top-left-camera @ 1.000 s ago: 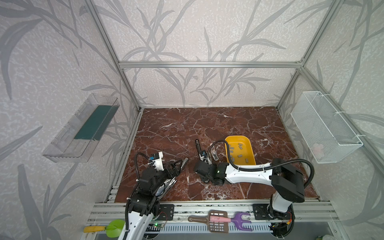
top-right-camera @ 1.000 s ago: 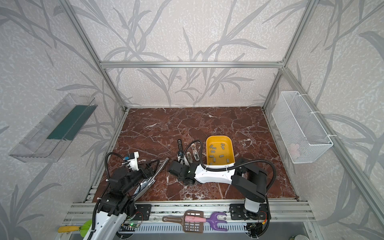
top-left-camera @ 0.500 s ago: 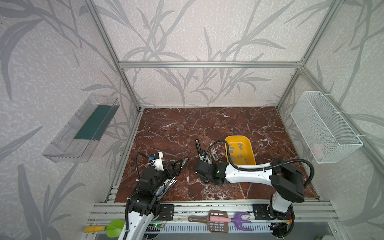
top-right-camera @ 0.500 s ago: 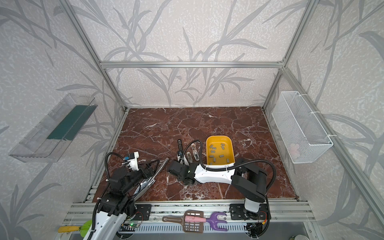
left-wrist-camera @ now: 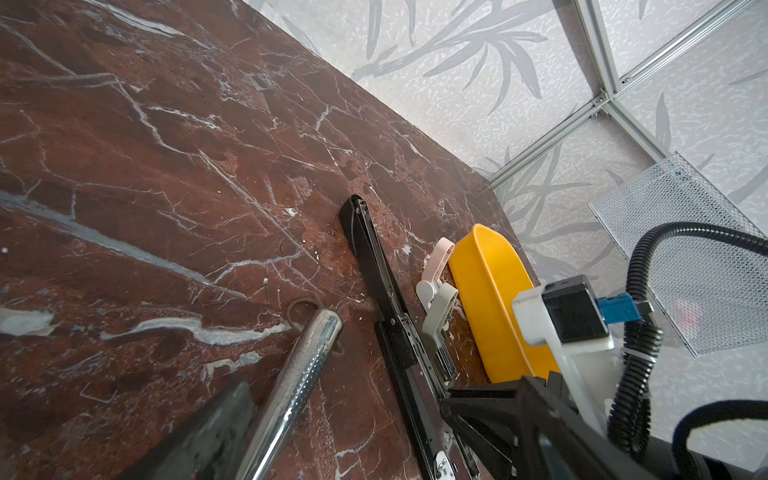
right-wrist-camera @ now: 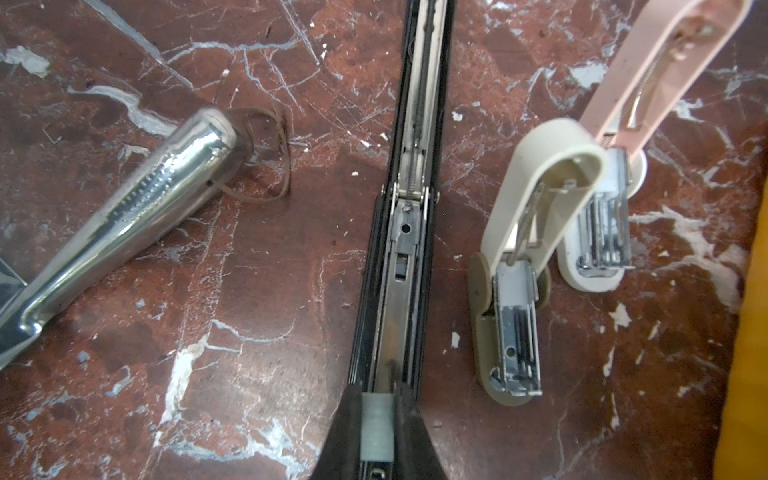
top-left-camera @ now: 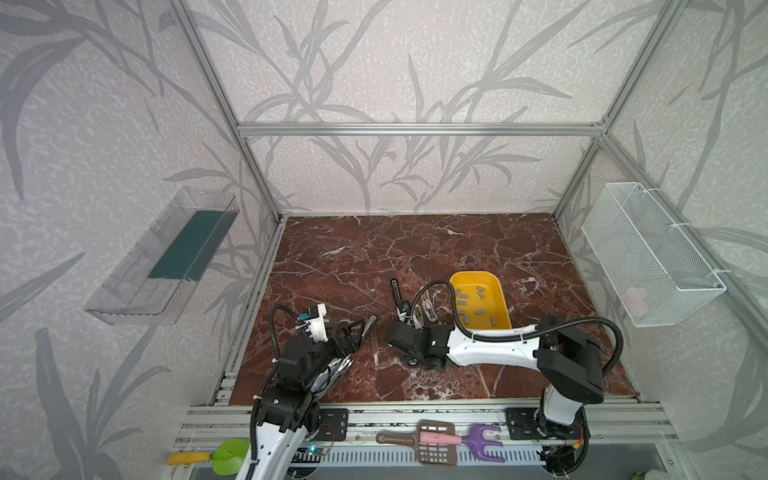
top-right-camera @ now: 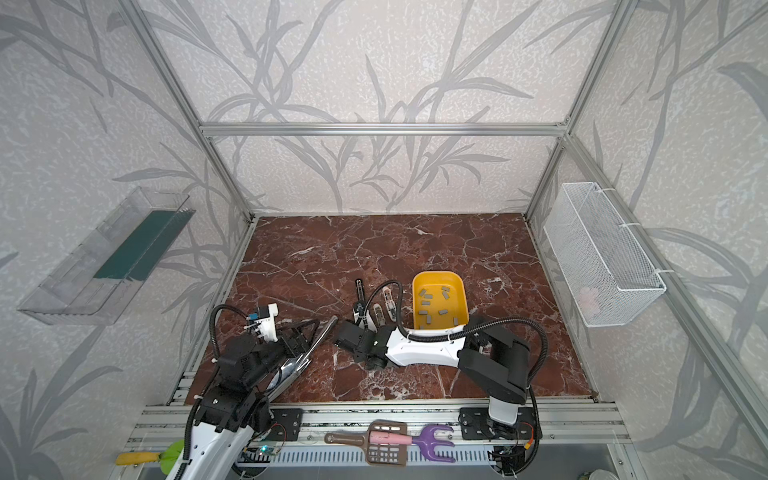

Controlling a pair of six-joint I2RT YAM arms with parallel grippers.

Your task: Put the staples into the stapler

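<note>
A long black stapler (right-wrist-camera: 409, 208) lies opened flat on the marble, its metal channel facing up. My right gripper (right-wrist-camera: 377, 399) is shut on a small grey strip of staples (right-wrist-camera: 376, 428), held right over the near end of that channel. More staples (top-left-camera: 480, 309) lie loose in the yellow tray (top-left-camera: 473, 275) behind my right arm. Both top views show the black stapler (top-right-camera: 359, 291) just left of the tray. My left gripper (left-wrist-camera: 345, 399) stands open low over the front left of the table, a chrome tool handle (left-wrist-camera: 299, 374) lying between its fingers, close to one of them.
A beige stapler (right-wrist-camera: 536, 232) and a pink stapler (right-wrist-camera: 648, 83) stand open between the black one and the tray. A thin rubber band (right-wrist-camera: 270, 166) lies at the chrome handle's tip. A wire basket (top-left-camera: 648, 257) hangs on the right wall, a clear shelf (top-left-camera: 166, 257) on the left.
</note>
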